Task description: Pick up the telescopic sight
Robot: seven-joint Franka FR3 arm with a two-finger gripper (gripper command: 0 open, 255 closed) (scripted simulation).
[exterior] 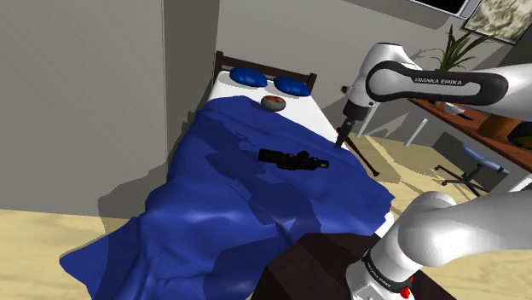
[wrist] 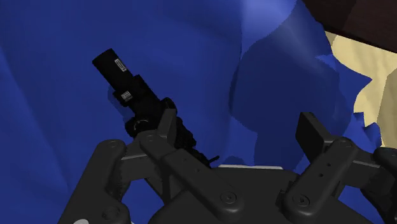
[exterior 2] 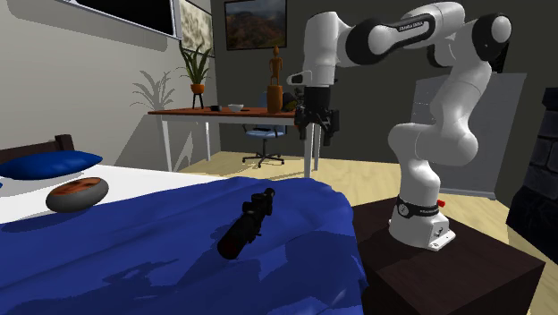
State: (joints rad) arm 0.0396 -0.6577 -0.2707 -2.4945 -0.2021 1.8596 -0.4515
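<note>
Black against deep blue.
The telescopic sight (exterior: pixel 292 158) is black with small white labels, set against a deep blue blanket (exterior: pixel 222 196). The pillows (exterior: pixel 247 77) are blue too, and the round cushion (exterior 2: pixel 77 193) is grey with a rust-brown patch. The arm (exterior 2: pixel 447 80) is white with dark joints, the hand (exterior 2: pixel 317 136) all black, the stand (exterior 2: pixel 465 268) dark brown and the floor (exterior: pixel 426 170) pale sandy.

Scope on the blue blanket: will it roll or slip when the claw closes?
Probably rigid: the telescopic sight is a solid-looking black tube. Unlikely to roll far: knobs jut from its body, and the rumpled blue blanket should damp it. The round barrel might slip in the open claw.
</note>
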